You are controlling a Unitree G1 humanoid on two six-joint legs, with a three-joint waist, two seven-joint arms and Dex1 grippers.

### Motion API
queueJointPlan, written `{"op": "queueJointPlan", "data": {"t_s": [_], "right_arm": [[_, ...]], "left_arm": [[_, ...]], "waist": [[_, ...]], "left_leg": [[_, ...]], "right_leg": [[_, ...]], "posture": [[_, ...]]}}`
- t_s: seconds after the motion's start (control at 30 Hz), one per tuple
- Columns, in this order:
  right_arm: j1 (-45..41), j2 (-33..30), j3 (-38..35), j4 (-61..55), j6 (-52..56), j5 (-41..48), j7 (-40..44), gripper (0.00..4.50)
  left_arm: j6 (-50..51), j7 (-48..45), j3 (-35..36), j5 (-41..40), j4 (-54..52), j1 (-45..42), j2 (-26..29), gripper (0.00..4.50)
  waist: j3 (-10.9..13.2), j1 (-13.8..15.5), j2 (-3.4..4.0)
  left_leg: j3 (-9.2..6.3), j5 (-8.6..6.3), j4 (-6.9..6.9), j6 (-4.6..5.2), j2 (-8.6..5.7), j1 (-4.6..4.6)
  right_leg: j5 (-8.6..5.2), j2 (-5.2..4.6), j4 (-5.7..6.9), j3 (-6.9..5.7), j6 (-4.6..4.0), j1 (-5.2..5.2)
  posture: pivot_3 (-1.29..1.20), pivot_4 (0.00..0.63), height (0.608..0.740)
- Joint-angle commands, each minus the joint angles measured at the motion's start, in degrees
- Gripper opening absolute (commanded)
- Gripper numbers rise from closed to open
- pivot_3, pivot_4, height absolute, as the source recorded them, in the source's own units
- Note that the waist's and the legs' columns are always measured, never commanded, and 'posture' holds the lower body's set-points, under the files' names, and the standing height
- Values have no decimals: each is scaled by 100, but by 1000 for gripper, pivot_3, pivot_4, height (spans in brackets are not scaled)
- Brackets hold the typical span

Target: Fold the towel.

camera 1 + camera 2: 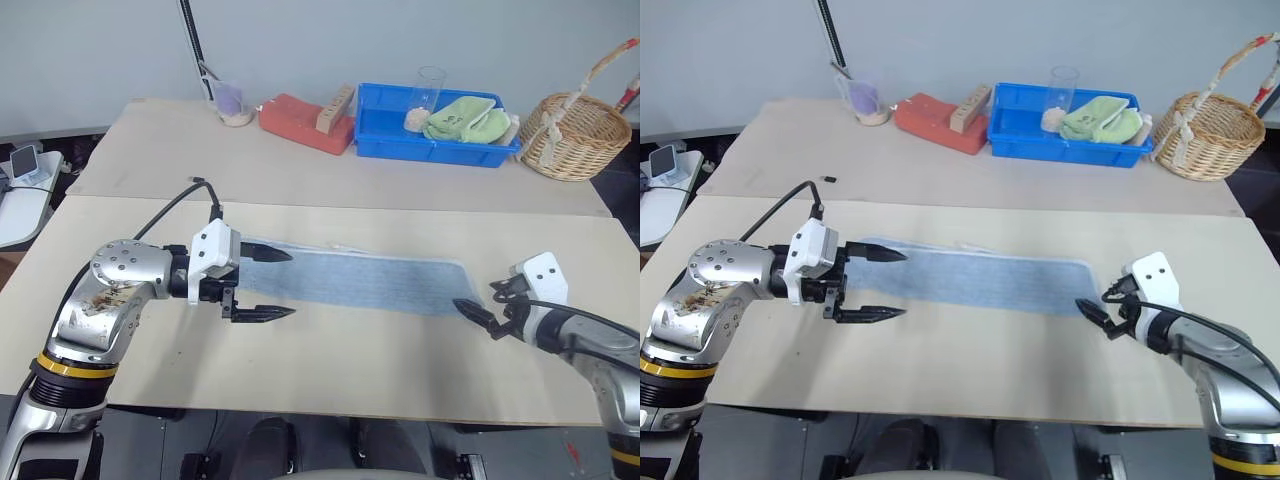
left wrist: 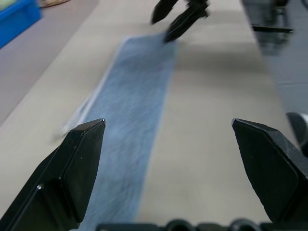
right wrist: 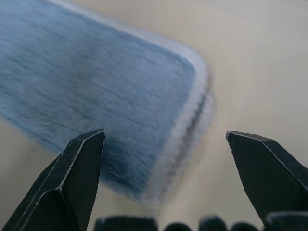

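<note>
Behind, a blue bin (image 1: 385,135) holds a lime-green cloth (image 1: 465,118) and a glass (image 1: 426,95).

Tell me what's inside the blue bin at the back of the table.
The blue bin holds a lime-green cloth bunched toward its right end, plus a clear cup with something pale at its bottom. Whatever lies under the cloth is covered. The bin's left part looks bare.

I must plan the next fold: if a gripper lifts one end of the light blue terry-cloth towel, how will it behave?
The light blue terry-cloth towel lies flat in thin layers, so it is probably floppy and would drape. It looks light. Its fuzzy pile suggests it will not slip easily.
</note>
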Motion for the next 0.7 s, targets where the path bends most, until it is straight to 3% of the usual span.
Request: {"op": "queueJointPlan", "data": {"t_s": [0.03,0.23,0.33,0.7], "right_arm": [[-207,209,-21,135,-28,36,-208,4462],[-500,552,-215,498,287,377,-366,4462],[-487,559,-105,489,326,428,-344,3736],[-350,509,224,367,-31,318,-271,15]], "left_arm": [[-34,-166,74,-293,-268,-107,1,4500],[-107,-390,140,-535,-310,-66,25,4500],[-130,-415,112,-528,-305,-50,41,4500],[-191,-298,133,-493,-204,-42,-27,4500]], "waist": [[0,-32,-1],[0,-29,0],[0,-18,0],[0,-30,-1]], "left_leg": [[1,0,-2,0,1,8],[4,0,-9,0,1,13],[5,-1,-9,1,0,12],[6,-1,-12,2,2,18]], "right_leg": [[0,5,-2,1,0,6],[-1,7,-6,8,-1,7],[-1,5,-11,8,0,9],[-1,7,-14,8,0,13]], "posture": [[0,150,740],[0,150,740],[0,150,740],[0,150,740]]}}
